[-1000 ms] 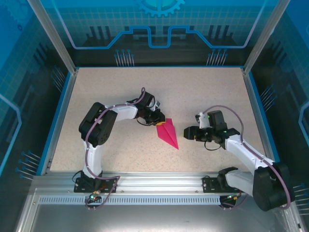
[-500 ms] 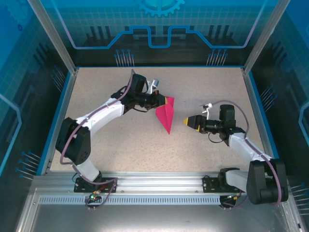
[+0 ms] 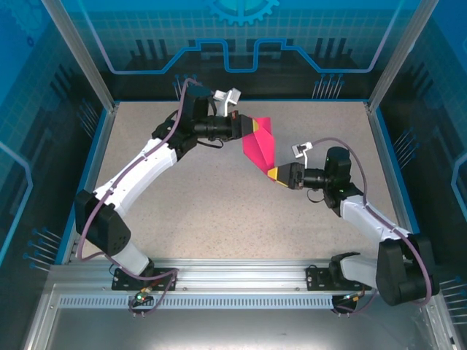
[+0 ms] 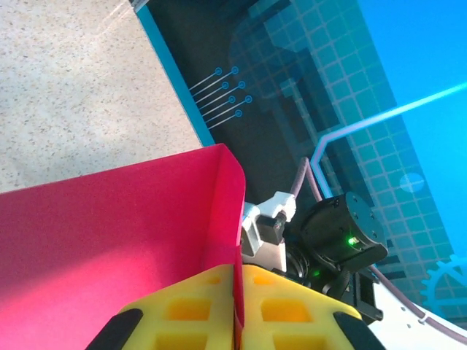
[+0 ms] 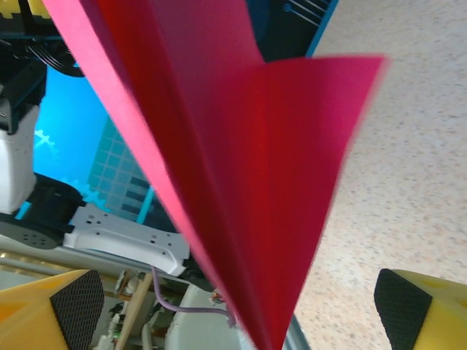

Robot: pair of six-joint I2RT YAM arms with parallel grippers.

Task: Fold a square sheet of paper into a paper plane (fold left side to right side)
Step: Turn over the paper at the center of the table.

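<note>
The square sheet of paper is folded into a magenta-pink pointed paper plane [image 3: 258,144], which hangs in the air over the back middle of the table. My left gripper [image 3: 245,125] is shut on its wide upper end. In the left wrist view the yellow pads [image 4: 292,299] pinch a thin pink edge, and the paper plane [image 4: 109,233] spreads out to the left. My right gripper [image 3: 275,175] is at the plane's lower tip. In the right wrist view its yellow fingers [image 5: 55,310] stand wide open, and the paper plane [image 5: 248,160] narrows to a point between them without touching either.
The speckled beige table [image 3: 219,219] has a blue rim [image 3: 87,182] and aluminium posts at its corners. A dark panel with blue lines [image 3: 241,65] closes the back. Both arms reach in towards the back middle.
My left gripper has lifted the paper plane off the table and carried it up and back. My right gripper has opened wide and moved left to the plane's tip.
</note>
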